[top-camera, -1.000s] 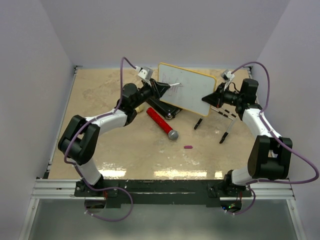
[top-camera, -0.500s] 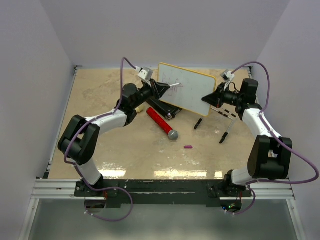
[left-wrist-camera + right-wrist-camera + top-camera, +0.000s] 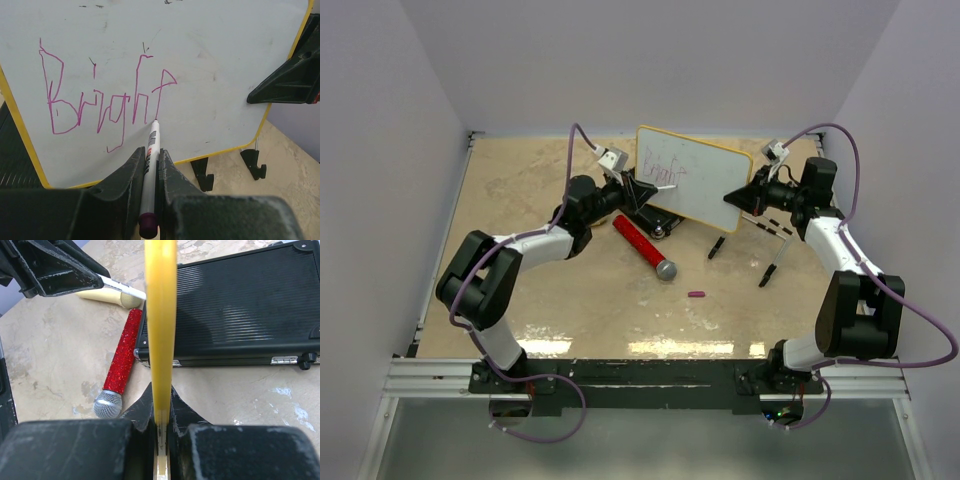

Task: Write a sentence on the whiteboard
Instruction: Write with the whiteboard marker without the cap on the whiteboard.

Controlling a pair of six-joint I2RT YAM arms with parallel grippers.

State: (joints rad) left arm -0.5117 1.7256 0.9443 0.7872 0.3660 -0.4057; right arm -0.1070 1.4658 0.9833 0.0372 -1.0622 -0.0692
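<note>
The left arm [image 3: 535, 240] has dipped toward the tabletop [image 3: 570, 290], bringing its white purple-capped marker pen [image 3: 151, 145] lower on the white yellow-rimmed whiteboard [image 3: 715, 190]. Purple-magenta handwriting [image 3: 662, 166], earlier barely visible, now shows on the board's upper left.

- my table [image 3: 520, 190]: a mottled beige top, glossy along the near edge;
- my black ribbed case [image 3: 240, 305]: lying flat on the table, with a small metal latch on its side;
- my red glitter microphone [image 3: 642, 243]: silver mesh head, lying just beside the case, head toward the near edge;
- a cream-coloured cylinder [image 3: 112, 296]: lying by the microphone's tail end, near the case's corner;
- a small purple piece [image 3: 696, 295]: alone on the table, near the microphone's head but apart from it
</note>
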